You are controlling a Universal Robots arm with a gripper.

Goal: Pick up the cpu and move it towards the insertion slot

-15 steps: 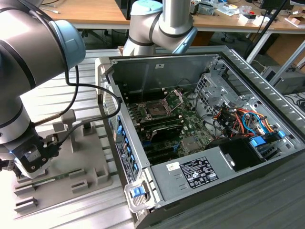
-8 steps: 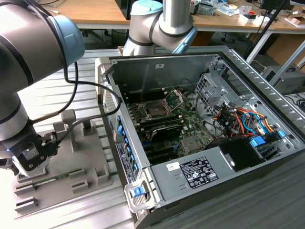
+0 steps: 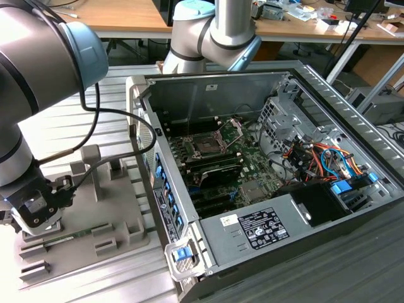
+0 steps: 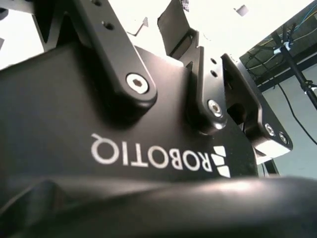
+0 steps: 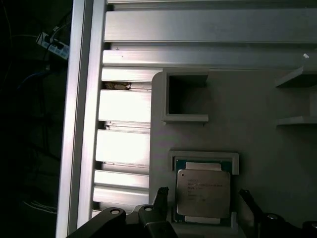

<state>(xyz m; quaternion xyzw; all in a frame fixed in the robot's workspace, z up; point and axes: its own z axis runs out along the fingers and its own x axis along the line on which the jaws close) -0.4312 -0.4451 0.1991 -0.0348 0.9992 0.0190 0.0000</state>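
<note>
Open computer case point(image 3: 189, 101) on a slatted aluminium table point(image 3: 60, 136), with its power supply point(image 3: 252, 230) at 6 o'clock and orange and blue cables point(image 3: 322, 158) at 3 o'clock inside; grey fixture plate point(image 3: 120, 208) at the case's 9 o'clock, wooden desks point(image 3: 120, 16) at 12 o'clock.

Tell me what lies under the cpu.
The cpu lies flat in a raised square frame on the grey fixture plate. Its green edge shows around the metal top. The frame's floor beneath the chip is covered, so it cannot be seen.
</note>
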